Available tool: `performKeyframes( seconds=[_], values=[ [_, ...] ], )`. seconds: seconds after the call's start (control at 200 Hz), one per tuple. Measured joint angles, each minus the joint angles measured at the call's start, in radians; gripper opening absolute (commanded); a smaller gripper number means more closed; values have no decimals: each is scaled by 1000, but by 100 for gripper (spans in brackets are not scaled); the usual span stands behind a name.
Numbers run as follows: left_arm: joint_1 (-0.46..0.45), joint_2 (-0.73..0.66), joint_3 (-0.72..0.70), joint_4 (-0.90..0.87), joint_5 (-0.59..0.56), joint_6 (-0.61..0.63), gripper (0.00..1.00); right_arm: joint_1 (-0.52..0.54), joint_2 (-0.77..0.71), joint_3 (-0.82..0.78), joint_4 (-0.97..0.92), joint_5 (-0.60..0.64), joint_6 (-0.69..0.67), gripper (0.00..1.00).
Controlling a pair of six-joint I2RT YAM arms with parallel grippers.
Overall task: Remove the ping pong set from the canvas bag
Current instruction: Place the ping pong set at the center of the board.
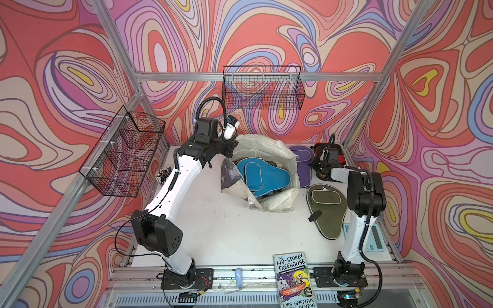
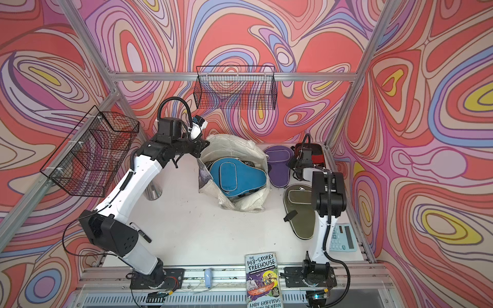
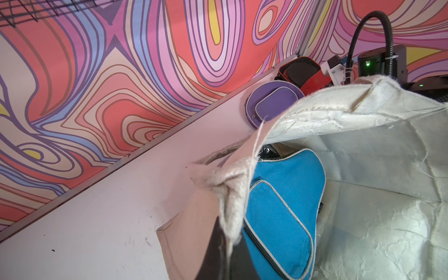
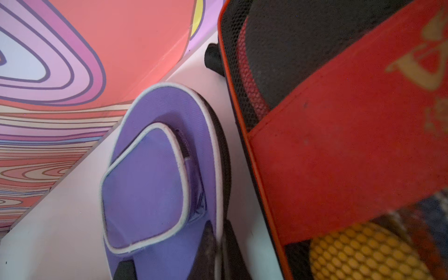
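The cream canvas bag (image 1: 277,205) (image 2: 240,144) lies open at mid-table with a blue paddle cover (image 1: 262,177) (image 2: 234,176) (image 3: 286,194) inside, over dark items. My left gripper (image 1: 234,148) (image 2: 204,145) (image 3: 228,244) is shut on the bag's rim, holding it up. To the right of the bag, out on the table, lie a purple cover (image 1: 302,165) (image 2: 277,165) (image 4: 145,181), an olive cover (image 1: 326,210) (image 2: 300,210) and a red-and-black case (image 2: 317,157) (image 4: 339,145) holding an orange ball. My right gripper (image 1: 316,166) (image 2: 291,166) (image 4: 219,254) is shut on the purple cover's piped edge.
A paperback book (image 1: 293,280) lies at the front edge and a pale blue calculator (image 2: 342,237) at the right edge behind the right arm. Black wire baskets hang on the back wall (image 1: 262,88) and left wall (image 1: 122,152). A metal cup (image 2: 153,192) stands under the left arm.
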Motion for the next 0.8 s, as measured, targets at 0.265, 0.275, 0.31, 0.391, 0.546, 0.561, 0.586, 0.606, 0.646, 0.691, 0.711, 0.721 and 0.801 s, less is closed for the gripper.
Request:
performKeyframes(
  seconds=[0.265, 0.275, 0.31, 0.391, 0.546, 0.561, 0.586, 0.606, 0.646, 0.691, 0.711, 0.721, 0.801],
  values=[
    [0, 0, 0, 0, 3, 0, 0, 0, 1, 28, -26, 10, -3, 0],
    [0, 0, 0, 0, 3, 0, 0, 0, 1, 28, -26, 10, -3, 0],
    [0, 0, 0, 0, 3, 0, 0, 0, 1, 29, -29, 11, -4, 3],
    [0, 0, 0, 0, 3, 0, 0, 0, 0, 29, -37, 16, -3, 13],
    [0, 0, -1, 0, 6, 0, 0, 0, 0, 29, -42, 19, -17, 30],
    [0, 0, -1, 0, 7, 0, 0, 0, 0, 29, -42, 21, -14, 31],
    [0, 0, -1, 0, 7, 0, 0, 0, 0, 29, -42, 19, -16, 32],
    [0, 0, -1, 1, 7, 0, 0, 0, -1, 29, -43, 20, -16, 32],
    [0, 0, -3, 3, 8, 0, 0, 0, -3, 29, -43, 19, -18, 33],
    [0, 0, -6, 7, 11, 0, 0, 0, -8, 29, -44, 19, -19, 33],
    [0, 0, -8, 10, 11, 0, 0, 0, -11, 29, -44, 19, -19, 33],
    [0, 0, -8, 11, 12, 0, 0, 0, -13, 29, -44, 19, -19, 33],
    [0, 0, -14, 23, 14, 0, 0, 0, -30, 29, -47, 18, -20, 33]
  ],
)
